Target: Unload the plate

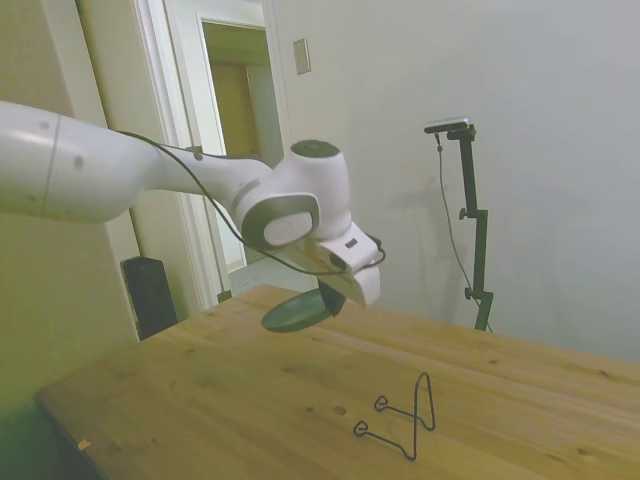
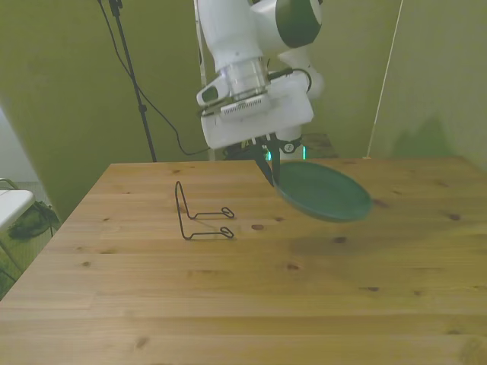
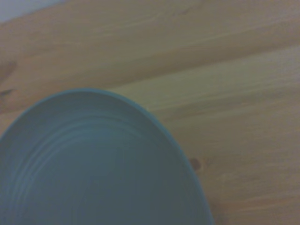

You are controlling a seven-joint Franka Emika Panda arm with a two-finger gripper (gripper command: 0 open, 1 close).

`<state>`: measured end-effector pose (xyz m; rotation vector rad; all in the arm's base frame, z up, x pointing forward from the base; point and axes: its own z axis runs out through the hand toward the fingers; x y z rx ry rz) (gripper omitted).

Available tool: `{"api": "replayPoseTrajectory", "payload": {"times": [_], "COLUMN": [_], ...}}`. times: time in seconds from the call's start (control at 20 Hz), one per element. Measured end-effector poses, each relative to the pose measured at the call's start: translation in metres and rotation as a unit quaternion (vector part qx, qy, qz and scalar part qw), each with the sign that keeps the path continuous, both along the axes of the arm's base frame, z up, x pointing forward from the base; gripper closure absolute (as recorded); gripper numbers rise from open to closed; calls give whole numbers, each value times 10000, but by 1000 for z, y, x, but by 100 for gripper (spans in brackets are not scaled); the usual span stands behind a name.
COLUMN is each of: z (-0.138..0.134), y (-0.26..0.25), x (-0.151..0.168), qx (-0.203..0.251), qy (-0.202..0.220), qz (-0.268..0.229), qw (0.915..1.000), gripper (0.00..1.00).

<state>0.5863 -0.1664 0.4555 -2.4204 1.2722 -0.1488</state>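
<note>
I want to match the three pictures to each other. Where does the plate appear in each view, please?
Side view: the plate hangs nearly flat under the gripper, above the table, nearer the doorway than the wire stand.
Front view: the plate is in the air toward the front view's right of the wire stand.
Wrist view: the plate fills much of the picture, over wood.
Shared landmark: the wire stand, seen in the side and front views only.

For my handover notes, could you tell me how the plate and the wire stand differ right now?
The plate is a solid teal disc; the wire stand is thin black bent wire. The plate hangs in the air, nearly level, held at its rim by the gripper; the stand rests on the wooden table, holding nothing. They are apart, not touching.
</note>
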Motion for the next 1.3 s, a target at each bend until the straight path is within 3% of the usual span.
{"api": "replayPoseTrajectory", "payload": {"times": [0.15, 0.3, 0.35, 0.95, 1.15, 1.3], "z": [-51, -78, -81, -76, -47, -4], "y": [-15, -22, -22, -29, -27, -18], "x": [17, 29, 31, 30, 22, 3], "qx": [55, 39, 27, -333, -495, -732], "qy": [315, 464, 480, 481, 344, 383], "qz": [28, 33, 39, 195, 268, 362], "qw": [9995, 9989, 9988, 9981, 9978, 9959], "gripper": [100, 100, 0, 0, 0, 0]}}
